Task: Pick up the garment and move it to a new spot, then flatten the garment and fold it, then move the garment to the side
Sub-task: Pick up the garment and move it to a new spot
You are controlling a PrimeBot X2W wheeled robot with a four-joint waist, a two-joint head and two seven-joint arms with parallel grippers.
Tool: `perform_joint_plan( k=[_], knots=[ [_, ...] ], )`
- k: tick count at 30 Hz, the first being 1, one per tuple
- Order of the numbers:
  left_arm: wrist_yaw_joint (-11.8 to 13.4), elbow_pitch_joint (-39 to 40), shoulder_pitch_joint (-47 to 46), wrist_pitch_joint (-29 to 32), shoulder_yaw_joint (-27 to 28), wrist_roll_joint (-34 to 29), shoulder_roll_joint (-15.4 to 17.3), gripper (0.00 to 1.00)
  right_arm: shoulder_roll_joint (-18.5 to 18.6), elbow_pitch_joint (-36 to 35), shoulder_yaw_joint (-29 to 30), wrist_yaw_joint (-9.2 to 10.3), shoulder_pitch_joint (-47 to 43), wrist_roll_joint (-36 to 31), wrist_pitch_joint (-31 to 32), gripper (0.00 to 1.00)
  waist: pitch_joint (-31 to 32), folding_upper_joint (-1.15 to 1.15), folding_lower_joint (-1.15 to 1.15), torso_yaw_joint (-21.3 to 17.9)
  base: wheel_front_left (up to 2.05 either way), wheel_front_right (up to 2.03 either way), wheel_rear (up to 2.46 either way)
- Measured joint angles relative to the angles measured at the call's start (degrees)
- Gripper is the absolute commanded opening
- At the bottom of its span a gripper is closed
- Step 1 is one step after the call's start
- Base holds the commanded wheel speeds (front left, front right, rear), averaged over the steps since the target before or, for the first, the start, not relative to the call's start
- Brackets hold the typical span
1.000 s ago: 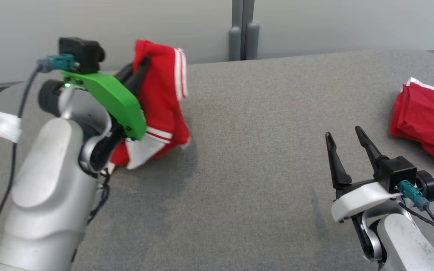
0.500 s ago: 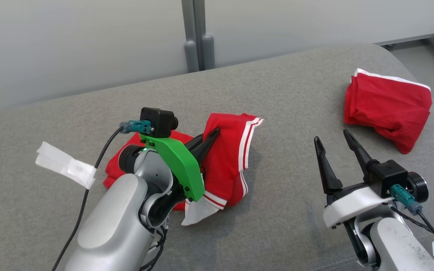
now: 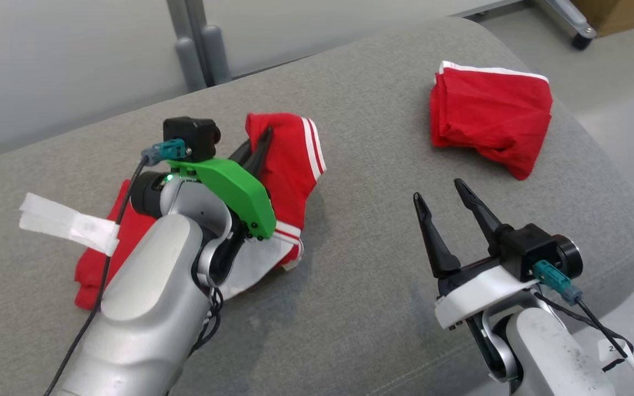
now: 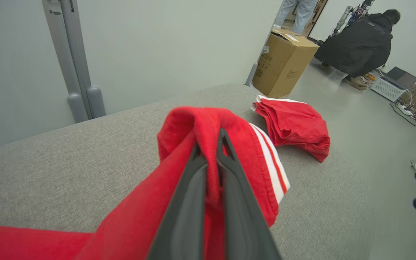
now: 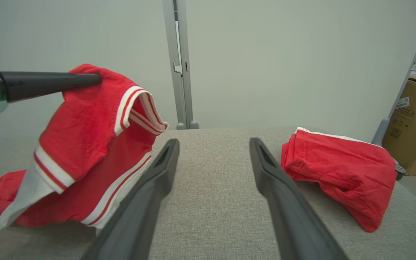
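Left claw (image 3: pixel 258 141) pressed together on a raised fold of the red, white-striped garment (image 3: pixel 289 165). The pinched part is held clear of the grey cloth-covered counter (image 3: pixel 361 165). The rest of the garment drapes down under the left arm and lies on the counter's near left part, white lining showing at its lower hem.

Right claw (image 3: pixel 437 190) stands spread and holds nothing, hovering over bare cloth toward the front right, well apart from both red heaps.

A second garment (image 3: pixel 487 115), also red with a white edge, lies folded near the counter's far right rounded corner, close to the rim. Just past that rim the pale floor (image 3: pixel 614 82) begins.

Between the two garments runs a broad bare stretch of counter, reaching from the back edge to the front. The back edge lies along a pale wall, with a grey post (image 3: pixel 196 49) rising behind it.

In the left wrist view a cardboard box (image 4: pixel 284 61) stands on the floor beyond the far corner. A person (image 4: pixel 356 47) in a dark jacket crouches farther off among cables and gear.

A strip of white tape (image 3: pixel 64 225) is wrapped on the left arm's cable, above the counter's left part.
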State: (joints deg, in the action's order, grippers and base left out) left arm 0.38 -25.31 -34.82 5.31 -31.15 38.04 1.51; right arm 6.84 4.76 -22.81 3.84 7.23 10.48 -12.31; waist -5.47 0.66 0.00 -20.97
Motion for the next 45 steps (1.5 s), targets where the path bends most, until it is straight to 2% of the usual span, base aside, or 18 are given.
perform_joint_plan(
  k=[2, 3, 4, 5, 6, 7, 8, 15, 21, 30, 35, 39, 45],
  knots=[
    [1.13, -0.16, -1.67, -1.43, 0.04, 0.04, 0.01, 0.00, -0.44, 0.47, -0.70, -0.46, 0.63, 0.00, -0.01, 1.00, -0.74, 0.00, 0.00, -1.57, 0.00, 0.00, 0.00],
    [1.56, -0.40, -2.18, -1.90, -0.01, 0.08, 0.01, 0.13, -0.60, 0.76, -1.09, -0.82, 0.91, 0.00, -0.01, 1.00, -1.10, 0.00, 0.00, -2.38, 0.00, 0.00, 0.00],
    [1.86, -1.05, -2.60, -2.20, -0.30, -0.05, 0.01, 0.13, -0.79, 1.14, -1.52, -1.11, 1.16, 0.00, -0.01, 1.00, -1.45, 0.00, 0.00, -3.17, 0.00, 0.00, 0.00],
    [2.18, -2.00, -2.92, -2.47, -0.67, -0.29, 0.01, 0.37, -1.03, 1.48, -1.79, -1.27, 1.45, 0.00, -0.01, 1.00, -1.80, 0.00, 0.00, -3.99, 0.00, 0.00, 0.00],
    [2.36, -2.93, -3.02, -2.57, -0.97, -0.47, 0.01, 0.51, -1.25, 1.67, -1.93, -1.32, 1.75, 0.00, -0.02, 1.00, -2.14, 0.00, 0.00, -4.77, 0.00, 0.00, 0.00],
    [2.61, -4.05, -3.03, -2.78, -1.37, -0.62, 0.01, 0.78, -1.38, 1.86, -2.01, -1.32, 2.00, 0.01, -0.05, 1.00, -2.47, 0.00, 0.00, -5.54, 0.00, 0.00, 0.00],
    [3.00, -5.04, -3.03, -3.13, -1.77, -0.76, 0.01, 1.00, -1.41, 2.07, -2.02, -1.32, 2.20, 0.01, -0.10, 1.00, -2.81, 0.00, 0.00, -6.30, 0.00, 0.00, 0.00],
    [2.57, -6.11, -3.58, -5.70, -5.86, 1.59, 0.11, 1.00, -1.46, 3.71, -0.98, -1.22, 2.87, 0.21, -0.27, 1.00, -5.56, 0.00, 0.00, -9.28, 0.00, 0.00, 0.00],
    [1.45, -5.71, -5.53, -8.51, -8.51, 3.65, 0.12, 1.00, -1.51, 5.58, -0.82, -1.62, 2.87, 0.91, -0.46, 1.00, -6.10, 0.00, 0.00, -8.05, 0.00, 0.00, 0.00],
    [1.08, -5.23, -6.67, -14.01, -11.12, 3.07, 0.21, 1.00, -2.48, 8.70, -1.60, -4.92, 2.62, 6.56, -0.80, 1.00, -4.54, 0.00, 0.00, -1.78, 0.00, 0.00, 0.00],
    [1.08, -4.63, -4.04, -16.23, -13.21, 1.72, 0.21, 1.00, -3.25, 11.52, -1.86, -6.84, 1.33, 10.67, -0.77, 1.00, -3.47, 0.00, 0.00, 1.97, 0.00, 0.00, 0.00],
    [1.75, -4.41, -0.09, -17.50, -13.34, 0.60, 0.27, 1.00, -3.33, 14.32, -2.26, -7.83, 0.62, 13.29, -0.16, 1.00, -2.58, 0.00, 0.00, 5.13, 0.00, 0.00, 0.00],
    [2.96, -2.89, 3.86, -18.57, -12.00, 0.62, 0.41, 1.00, -3.57, 17.70, -1.98, -8.05, -0.07, 18.03, 0.49, 1.00, -1.17, 0.00, 0.00, 9.91, 0.00, 0.00, 0.00]
  ],
)
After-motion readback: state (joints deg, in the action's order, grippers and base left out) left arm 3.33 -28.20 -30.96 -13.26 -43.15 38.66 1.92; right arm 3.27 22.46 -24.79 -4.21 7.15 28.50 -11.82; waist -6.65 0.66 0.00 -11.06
